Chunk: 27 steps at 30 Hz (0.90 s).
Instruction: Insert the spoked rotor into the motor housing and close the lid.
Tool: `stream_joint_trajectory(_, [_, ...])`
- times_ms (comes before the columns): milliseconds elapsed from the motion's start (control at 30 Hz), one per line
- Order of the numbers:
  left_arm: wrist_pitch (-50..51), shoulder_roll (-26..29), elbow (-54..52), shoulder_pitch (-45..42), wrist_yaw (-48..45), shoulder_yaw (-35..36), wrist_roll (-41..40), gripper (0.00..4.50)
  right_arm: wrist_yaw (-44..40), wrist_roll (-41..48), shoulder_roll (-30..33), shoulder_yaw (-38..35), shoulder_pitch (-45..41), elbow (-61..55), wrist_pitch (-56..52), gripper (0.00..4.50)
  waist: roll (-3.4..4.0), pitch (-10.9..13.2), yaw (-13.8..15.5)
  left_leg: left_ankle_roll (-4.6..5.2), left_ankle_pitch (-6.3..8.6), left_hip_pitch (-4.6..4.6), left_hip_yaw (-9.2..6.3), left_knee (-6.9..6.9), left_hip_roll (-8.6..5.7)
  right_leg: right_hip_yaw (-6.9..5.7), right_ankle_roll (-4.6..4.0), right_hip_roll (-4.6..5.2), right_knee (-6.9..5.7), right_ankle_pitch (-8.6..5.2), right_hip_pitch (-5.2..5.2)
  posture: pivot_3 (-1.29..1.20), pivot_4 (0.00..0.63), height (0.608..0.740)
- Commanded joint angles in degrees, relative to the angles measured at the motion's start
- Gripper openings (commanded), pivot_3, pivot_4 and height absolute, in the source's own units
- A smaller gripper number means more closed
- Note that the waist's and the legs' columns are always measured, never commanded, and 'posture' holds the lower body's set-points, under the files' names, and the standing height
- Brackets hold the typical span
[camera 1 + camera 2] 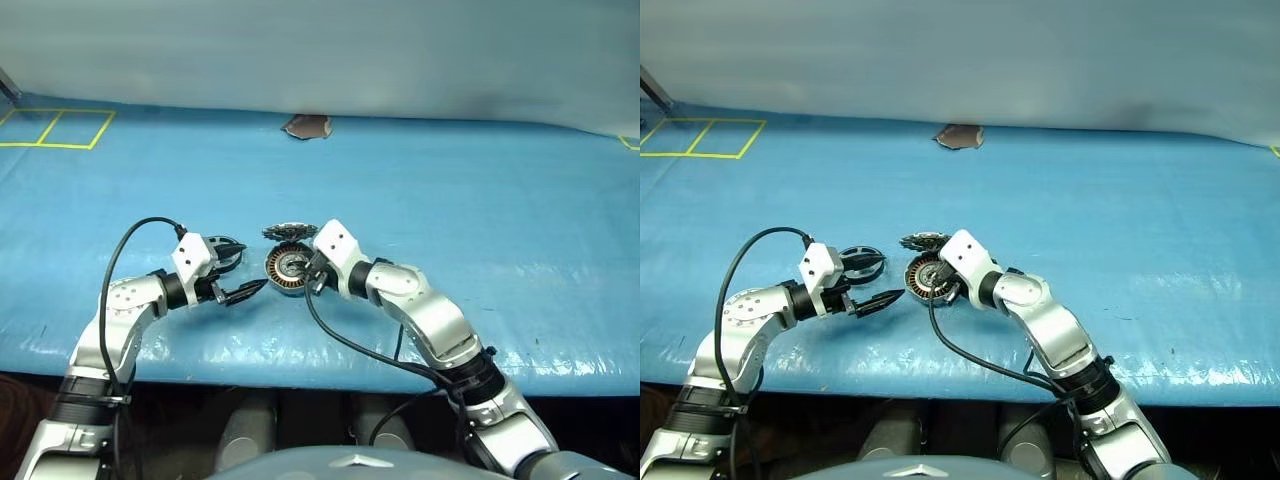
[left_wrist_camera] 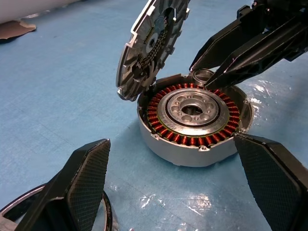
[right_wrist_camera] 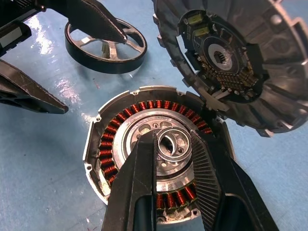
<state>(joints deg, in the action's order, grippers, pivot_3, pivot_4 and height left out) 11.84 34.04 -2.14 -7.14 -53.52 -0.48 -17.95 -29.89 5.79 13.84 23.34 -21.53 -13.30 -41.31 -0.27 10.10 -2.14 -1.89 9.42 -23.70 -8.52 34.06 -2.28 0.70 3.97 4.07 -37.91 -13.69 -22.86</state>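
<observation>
Here's the motor housing [image 1: 288, 268], sitting on the blue table cover [image 1: 450, 200] right between the two arms. It sits open side up, so its axis runs straight up and the copper windings and the hub are bare to anything coming from above.

The lid [image 1: 290, 232], a finned disc with a circuit board on its inner face, stands tipped up against the housing's far rim. That inner face looks back toward the robot. Propped like that, it leaves the mouth of the cup free for loading, I'd say.

The right gripper [image 1: 310, 272] reaches in low from the robot's right. Its fingers are pinched on a small metal ring [image 3: 172, 143], which hangs just over the central hub. Whether the ring touches the hub, I can't tell.

The left gripper [image 1: 250, 266] is spread wide and carries nothing, pointing at the housing from the robot's left. It looks parked there, ready to steady the cup or to fetch.

And the spoked rotor [image 3: 106, 45]? The dark wheel lies flat on the cover just left of the housing, under the upper left finger. It is not in the housing, and its axis runs vertical too. So it already faces the way it must go in: lift it, carry it across, lower it.
</observation>
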Motion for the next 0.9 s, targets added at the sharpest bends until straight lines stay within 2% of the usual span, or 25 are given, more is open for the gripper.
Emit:
stream_joint_trajectory(33, [-1.15, 0.22, -0.5, 0.37, 0.52, 1.78, -0.34, 4.5, -0.8, -0.24, -0.76, 0.77, -1.5, 0.54, 2.07, 0.68, 0.0, 0.0, -0.02, 0.0, 0.0, 0.0, 0.0, 0.0, 0.0, 0.0, 0.01, 0.0, 0.0, 0.01, 0.0, 0.0, 0.15, 0.74])
stream_joint_trajectory(900, [-0.96, 0.75, -0.97, 0.94, 1.0, 1.47, -0.26, 4.5, -2.77, -1.07, -3.04, 1.2, -3.5, 7.77, 4.64, 0.68, 0.0, 0.0, -0.13, 0.0, 0.0, 0.02, 0.0, 0.0, 0.0, 0.0, 0.01, -0.01, -0.02, 0.02, -0.01, 0.0, 0.15, 0.74])
